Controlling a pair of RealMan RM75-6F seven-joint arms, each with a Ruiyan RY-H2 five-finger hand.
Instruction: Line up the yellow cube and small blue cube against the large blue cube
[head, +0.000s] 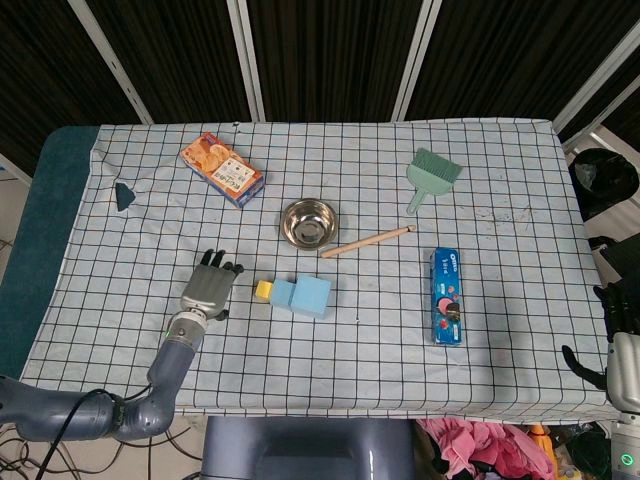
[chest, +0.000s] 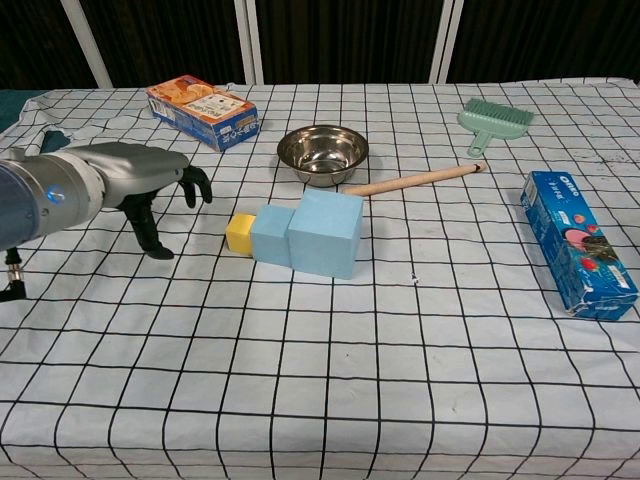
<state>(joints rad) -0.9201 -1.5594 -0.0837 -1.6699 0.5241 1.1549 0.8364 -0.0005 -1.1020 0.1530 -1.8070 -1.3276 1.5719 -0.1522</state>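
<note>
Three cubes (chest: 300, 232) sit in a row just right of the empty, spread-fingered left hand (chest: 140, 185).

Head view sits high up, looking nearly straight down at the whole table (head: 500, 160) — far edge at 12 o'clock. Chest view is lower and closer, angled toward 12 — both share the middle and far tabletop.

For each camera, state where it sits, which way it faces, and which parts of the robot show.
Head view: high above the near edge, looking steeply down on the whole table; left hand with its arm, right hand at the edge.
Chest view: low at the near edge, looking across; only the left hand.
Both share the yellow cube, small blue cube and large blue cube.
</note>
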